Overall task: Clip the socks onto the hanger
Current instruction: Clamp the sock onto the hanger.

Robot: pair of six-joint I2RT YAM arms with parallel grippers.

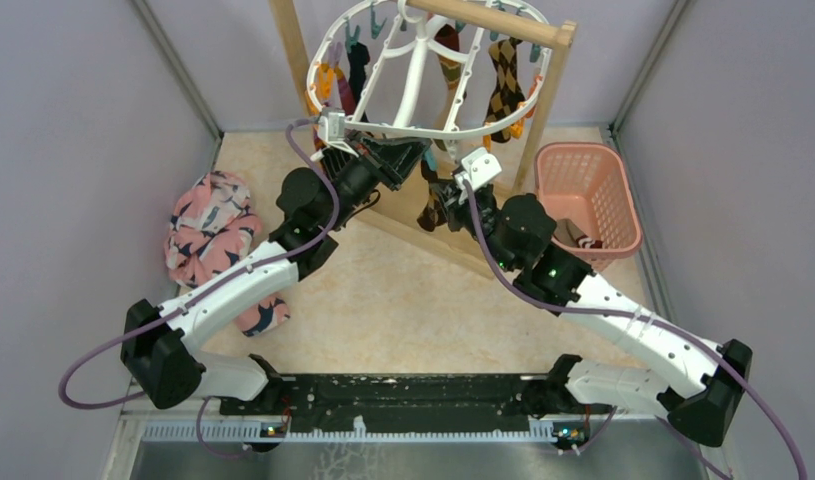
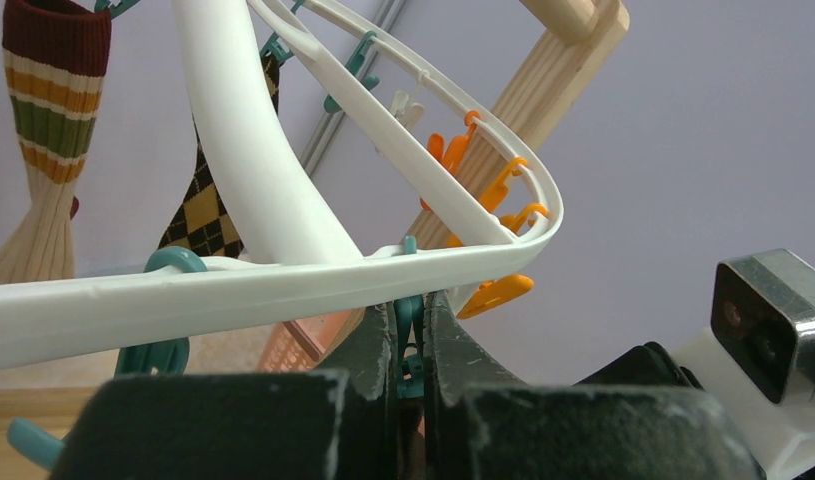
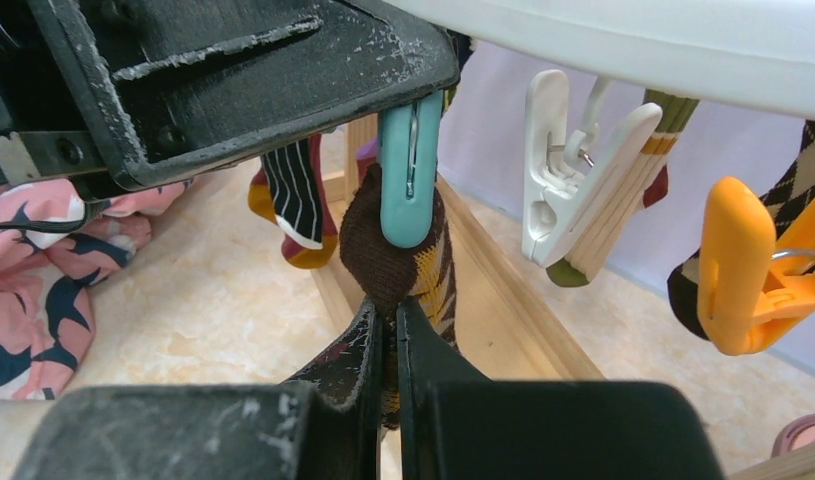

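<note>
The white oval hanger (image 1: 335, 45) hangs from the wooden rack at the back, with several socks (image 1: 504, 85) clipped on. My left gripper (image 2: 411, 300) is shut on a teal clip (image 2: 411, 322) just under the hanger's rim (image 2: 233, 290); it also shows in the top view (image 1: 421, 152). My right gripper (image 3: 387, 310) is shut on a brown argyle sock (image 3: 388, 255) and holds its top end against that teal clip (image 3: 410, 170). The clip's tip overlaps the sock. In the top view the right gripper (image 1: 441, 195) sits below the hanger's front rim.
A pink lattice basket (image 1: 586, 195) with a sock in it stands at the right. A pink bird-print cloth (image 1: 213, 235) lies at the left. The wooden rack's post (image 1: 545, 100) and base bar (image 3: 503, 290) run behind the grippers. A white clip (image 3: 573, 170) and an orange clip (image 3: 743, 265) hang nearby.
</note>
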